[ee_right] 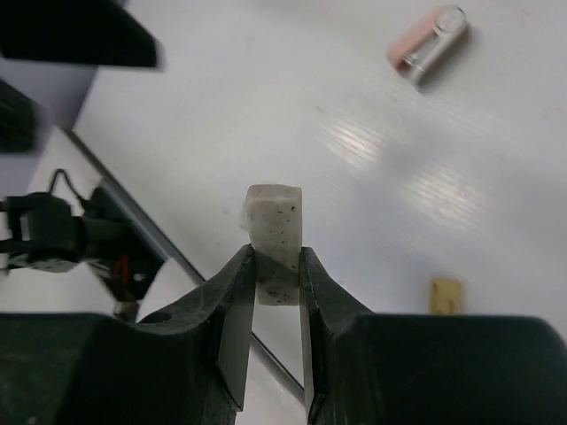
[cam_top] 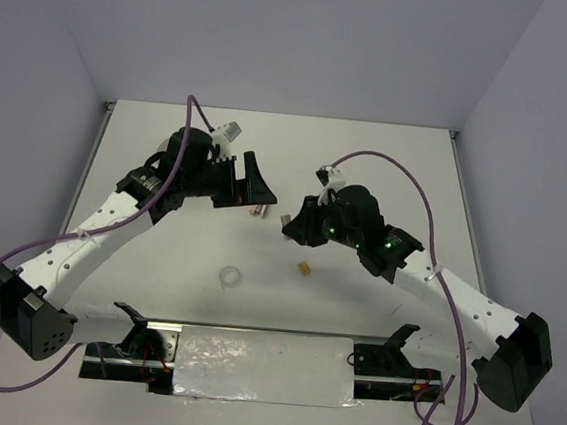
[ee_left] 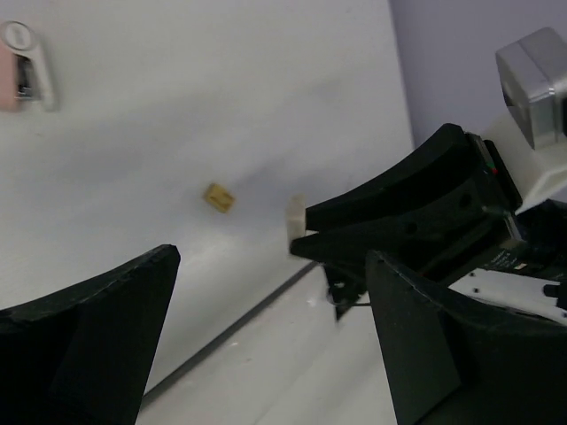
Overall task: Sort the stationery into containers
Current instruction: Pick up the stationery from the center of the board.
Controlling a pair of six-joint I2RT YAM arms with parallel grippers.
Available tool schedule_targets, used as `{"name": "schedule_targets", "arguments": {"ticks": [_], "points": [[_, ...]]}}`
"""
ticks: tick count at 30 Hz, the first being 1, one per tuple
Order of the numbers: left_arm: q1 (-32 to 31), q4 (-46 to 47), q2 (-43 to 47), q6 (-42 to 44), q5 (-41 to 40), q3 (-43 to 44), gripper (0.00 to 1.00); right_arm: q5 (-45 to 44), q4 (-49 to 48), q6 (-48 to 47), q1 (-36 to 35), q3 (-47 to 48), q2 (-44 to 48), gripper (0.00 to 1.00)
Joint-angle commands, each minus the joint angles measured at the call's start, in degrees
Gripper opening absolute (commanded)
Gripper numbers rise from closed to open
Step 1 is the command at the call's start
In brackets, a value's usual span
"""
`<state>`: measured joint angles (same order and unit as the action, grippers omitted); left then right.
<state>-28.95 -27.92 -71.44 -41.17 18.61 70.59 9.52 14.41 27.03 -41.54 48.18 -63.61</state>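
Now your right fingers (ee_right: 244, 276) clench the grey block (ee_right: 275, 217), left fingers (ee_left: 416, 354) spread empty; next, pass it to the left gripper.

A grey block (ee_right: 275, 221), speckled, stands upright above the table (cam_top: 388, 172), its lower end pinched in the right gripper (ee_right: 276, 274). A small tan block (cam_top: 304, 268) lies flat nearby. The clear tape ring (cam_top: 229, 278) lies flat, apart to its left. A pink and white stapler lies on its side farther back.
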Motion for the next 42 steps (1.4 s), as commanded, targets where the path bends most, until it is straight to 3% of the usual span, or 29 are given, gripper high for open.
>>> {"name": "schedule_targets", "arguments": {"ticks": [1,5,10,20,22,23,25,26,28,30,32,33,34,36,38,42], "points": [[0.12,10.32,1.56,-11.37,8.45,-1.77,0.99,4.72,-6.08,1.2,-1.96,5.14,-1.85,0.16],[0.12,7.55,1.22,-12.1,6.97,0.85,0.96,3.93,-5.8,-0.04,-3.2,7.71,-2.39,0.16],[0.12,2.96,-1.07,-10.69,7.23,2.63,0.86,3.49,-6.33,-0.66,-3.64,9.73,-1.25,0.17],[0.12,4.28,-2.92,-11.66,11.53,0.78,0.73,2.96,-5.98,-2.41,-3.99,12.2,-2.3,0.18],[0.12,4.72,-3.35,-11.65,12.76,0.78,0.63,3.22,-6.5,-2.59,-3.99,12.72,-2.65,0.18],[0.03,4.81,-3.44,-11.74,13.11,0.78,0.51,3.23,-6.07,-2.77,-3.99,13.16,-2.92,0.18],[0.12,5.42,-3.53,-12.09,14.17,0.61,0.42,2.79,-5.37,-3.56,-4.08,14.3,-3.88,0.18],[0.12,5.6,-3.62,-12.27,14.52,0.6,0.32,2.7,-5.71,-3.65,-4.08,14.31,-4.06,0.18],[0.12,5.6,-4.06,-12.1,15.31,0.95,0.24,3.05,-6.24,-3.82,-3.99,14.31,-4.32,0.18],[0.12,4.02,-4.41,-11.22,15.05,1.66,0.04,3.66,-6.33,-3.91,-3.99,14.66,-4.85,0.21],[0.03,1.92,-4.76,-9.29,12.35,3.5,0.0,4.36,-7.11,-3.82,-3.99,14.05,-5.03,0.29],[0.12,0.51,-4.94,-8.24,10.41,4.46,0.0,3.85,-7.38,-3.47,-3.99,13.69,-4.85,0.51],[0.12,-1.15,-5.46,-6.92,7.96,7.34,0.0,2.97,-7.38,-3.04,-3.73,13.17,-3.9,0.64],[0.21,-8.24,-6.16,-2.97,-4.68,11.13,0.0,-0.7,-7.03,-1.99,-3.11,11.59,-2.49,0.98],[0.38,-12.74,-7.66,-0.24,-18.17,15.62,0.0,-3.44,-6.25,-0.93,-1.54,9.57,-0.12,1.0],[2.93,-14.26,-13.44,2.05,-34.23,19.84,0.0,-5.65,-5.1,-0.48,0.31,6.75,3.84,1.0]]}}
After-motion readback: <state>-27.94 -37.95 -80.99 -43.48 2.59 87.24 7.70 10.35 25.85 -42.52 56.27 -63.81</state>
